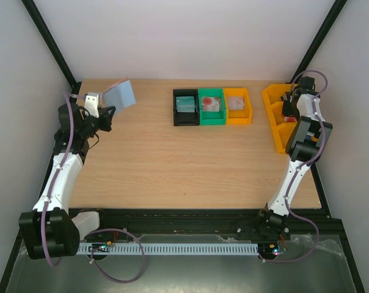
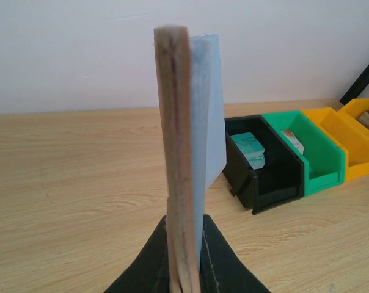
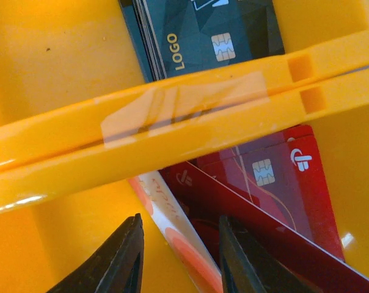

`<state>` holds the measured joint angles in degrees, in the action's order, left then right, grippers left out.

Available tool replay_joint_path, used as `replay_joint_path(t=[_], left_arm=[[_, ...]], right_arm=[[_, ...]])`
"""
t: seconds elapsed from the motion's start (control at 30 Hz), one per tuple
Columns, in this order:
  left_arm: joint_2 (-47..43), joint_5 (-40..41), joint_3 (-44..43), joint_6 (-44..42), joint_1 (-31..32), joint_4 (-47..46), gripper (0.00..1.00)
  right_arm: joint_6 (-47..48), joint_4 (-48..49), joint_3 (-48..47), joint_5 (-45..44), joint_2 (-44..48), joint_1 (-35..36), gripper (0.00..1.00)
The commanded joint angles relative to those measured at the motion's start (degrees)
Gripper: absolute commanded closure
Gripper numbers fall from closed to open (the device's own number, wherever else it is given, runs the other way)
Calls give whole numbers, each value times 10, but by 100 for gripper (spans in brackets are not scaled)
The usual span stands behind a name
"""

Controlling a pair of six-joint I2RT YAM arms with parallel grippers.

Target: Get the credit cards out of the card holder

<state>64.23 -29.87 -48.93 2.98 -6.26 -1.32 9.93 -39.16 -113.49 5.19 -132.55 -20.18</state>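
Note:
My left gripper (image 1: 106, 110) is shut on the card holder (image 1: 121, 94) and holds it upright above the table's far left. In the left wrist view the card holder (image 2: 177, 152) stands edge-on between the black fingers (image 2: 224, 262), its tan leather to the left and its blue-grey lining to the right. My right gripper (image 1: 288, 111) is down inside the yellow bin (image 1: 272, 97) at the far right. Its jaws (image 3: 181, 247) are open around a white-and-orange credit card (image 3: 172, 223) standing on edge. Red credit cards (image 3: 276, 183) lie beside it, and dark ones (image 3: 215, 36) lie past the divider (image 3: 172, 131).
Three small bins stand in a row at the back middle: black (image 1: 186, 108), green (image 1: 212, 107) and orange (image 1: 239, 107), each with cards inside. The black bin (image 2: 270, 177) holds a teal stack (image 2: 250, 149). Black frame posts rise at both back corners.

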Motion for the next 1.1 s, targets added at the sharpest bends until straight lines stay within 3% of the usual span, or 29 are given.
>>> replay_joint_path(t=[0.0, 0.2, 0.5, 0.63, 1.07], left_arm=[[1, 0, -20, -6, 4, -4, 94], [2, 3, -20, -9, 4, -4, 93], [3, 4, -22, -14, 4, -2, 93], [5, 4, -21, -15, 4, -2, 93], [-2, -9, -18, -21, 4, -14, 94]], right_arm=[[4, 2, -5, 23, -11, 3, 71], [0, 4, -3, 8, -15, 6, 85], [11, -4, 18, 43, -17, 11, 86], [9, -4, 15, 43, -17, 15, 98], [12, -1, 10, 45, 46, 15, 98]])
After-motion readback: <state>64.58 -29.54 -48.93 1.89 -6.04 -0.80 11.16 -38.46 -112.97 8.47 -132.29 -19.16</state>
